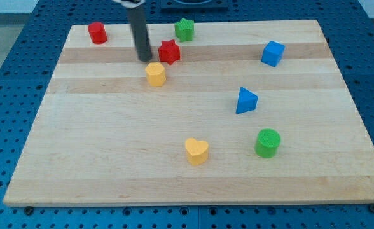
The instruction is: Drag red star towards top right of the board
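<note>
The red star (169, 51) lies on the wooden board (110, 140) near the view's top, left of centre. My tip (145, 59) is just left of the red star, a small gap apart, and just above the yellow hexagon block (156, 74). The rod rises from the tip to the view's top edge. A green star (184, 29) sits just up and right of the red star.
A red cylinder (97, 32) stands at the top left. A blue cube (272, 53) is at the right, a blue triangular block (245, 101) below it. A green cylinder (267, 142) and a yellow heart (196, 151) lie toward the view's bottom.
</note>
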Controlling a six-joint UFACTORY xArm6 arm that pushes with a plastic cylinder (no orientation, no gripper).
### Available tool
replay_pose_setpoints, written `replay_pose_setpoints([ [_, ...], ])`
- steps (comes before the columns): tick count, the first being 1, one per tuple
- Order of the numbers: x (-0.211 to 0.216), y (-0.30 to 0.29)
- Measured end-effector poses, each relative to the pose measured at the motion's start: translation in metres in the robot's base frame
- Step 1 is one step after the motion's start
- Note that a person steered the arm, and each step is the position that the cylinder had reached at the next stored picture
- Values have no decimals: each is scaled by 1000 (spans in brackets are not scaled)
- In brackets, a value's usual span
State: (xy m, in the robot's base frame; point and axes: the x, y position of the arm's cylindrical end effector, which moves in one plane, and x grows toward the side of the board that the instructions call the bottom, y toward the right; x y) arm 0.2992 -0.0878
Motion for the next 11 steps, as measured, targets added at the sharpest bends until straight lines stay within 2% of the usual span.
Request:
replay_pose_setpoints([
  [2, -22, 139],
  [3, -21, 138],
  [4, 3, 99],
  [5, 30, 102],
  [6, 22, 139],
  [8, -30, 219],
  [9, -39, 264],
  [11, -40, 284],
])
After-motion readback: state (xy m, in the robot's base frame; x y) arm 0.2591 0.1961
